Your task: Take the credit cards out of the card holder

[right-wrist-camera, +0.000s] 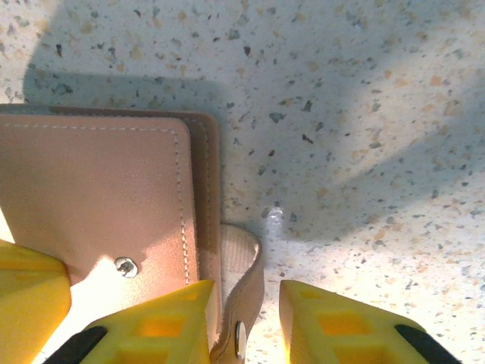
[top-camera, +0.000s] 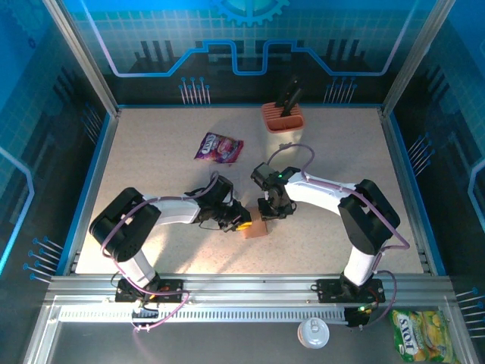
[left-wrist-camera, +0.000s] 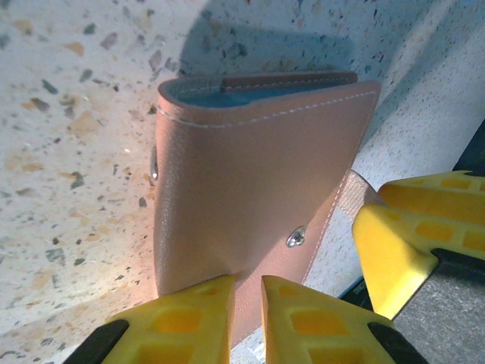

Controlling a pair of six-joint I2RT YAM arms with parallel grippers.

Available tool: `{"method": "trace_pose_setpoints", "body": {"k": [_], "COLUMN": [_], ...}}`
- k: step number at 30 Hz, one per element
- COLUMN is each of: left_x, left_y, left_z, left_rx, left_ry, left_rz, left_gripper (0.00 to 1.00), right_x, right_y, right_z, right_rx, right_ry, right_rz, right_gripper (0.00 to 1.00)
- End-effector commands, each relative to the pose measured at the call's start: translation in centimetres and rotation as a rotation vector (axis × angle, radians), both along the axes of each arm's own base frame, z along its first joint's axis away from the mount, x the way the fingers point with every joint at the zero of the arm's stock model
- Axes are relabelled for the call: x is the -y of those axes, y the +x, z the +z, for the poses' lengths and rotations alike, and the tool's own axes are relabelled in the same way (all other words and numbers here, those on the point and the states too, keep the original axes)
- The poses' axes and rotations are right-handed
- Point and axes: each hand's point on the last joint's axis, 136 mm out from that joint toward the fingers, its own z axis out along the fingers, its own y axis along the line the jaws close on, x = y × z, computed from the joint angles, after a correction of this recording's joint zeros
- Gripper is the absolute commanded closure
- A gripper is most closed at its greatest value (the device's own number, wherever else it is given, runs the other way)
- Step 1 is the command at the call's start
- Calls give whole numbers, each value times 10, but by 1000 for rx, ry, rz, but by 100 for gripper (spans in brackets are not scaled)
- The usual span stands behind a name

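Your left pincer [left-wrist-camera: 246,318] is slightly open over the face of the folded card holder [left-wrist-camera: 250,174] on the surface [right-wrist-camera: 364,114], so hold still while the right pincer [right-wrist-camera: 246,318], slightly parted around the snap strap [right-wrist-camera: 244,262], opens it onto what may be the teal credit cards [left-wrist-camera: 265,89].

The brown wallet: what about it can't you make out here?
Cards: left wrist view, the flap hides them; the blue sliver at the wallet mouth could be card or lining.
Top view: wallet too small, partly under the left tool.
Right wrist view: left edge cuts the wallet, bottom edge the strap.
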Motion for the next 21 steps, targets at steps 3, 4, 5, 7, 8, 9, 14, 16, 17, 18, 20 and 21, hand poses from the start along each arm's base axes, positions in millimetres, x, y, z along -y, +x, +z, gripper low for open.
{"method": "trace_pose_setpoints", "body": {"k": [3,4,5,7,8,9,14,16,17,18,20,21], "left_x": [-1,-1,-1,-2,-2,-2,-2,-2,-2,-2,-1,-1], "left_y": [0,-1,-1,0,0,1,3,3,4,4,5,5], "left_z": [-7,-6,-5,-4,-3,-2,3,5,5,6,7,8], "left_rx": [-27,-28,-27,-23,-18,-15,0,4,5,8,10,10], "left_ry": [35,35,35,39,38,40,38,38,39,38,36,36], "left_rz": [8,9,8,8,7,8,10,10,10,9,11,10], "left_gripper": [81,81,81,81,81,81,81,81,81,81,80,80], "right_x": [3,1,0,-1,-1,-2,-3,-2,-2,-2,-2,-1], "right_y": [8,7,7,7,6,6,4,3,2,1,-2,-3], "right_z": [2,-1,-4,-8,-10,-12,-19,-21,-22,-23,-23,-24], "right_rx": [5,-6,-15,-27,-33,-39,-63,-70,-75,-82,-93,-98], "right_ry": [9,21,30,39,46,52,61,60,60,63,65,63], "right_rz": [1,-2,-4,-7,-7,-7,-8,-10,-12,-11,-14,-17], "right_gripper": [74,75,75,75,75,75,76,77,77,77,76,76]}}
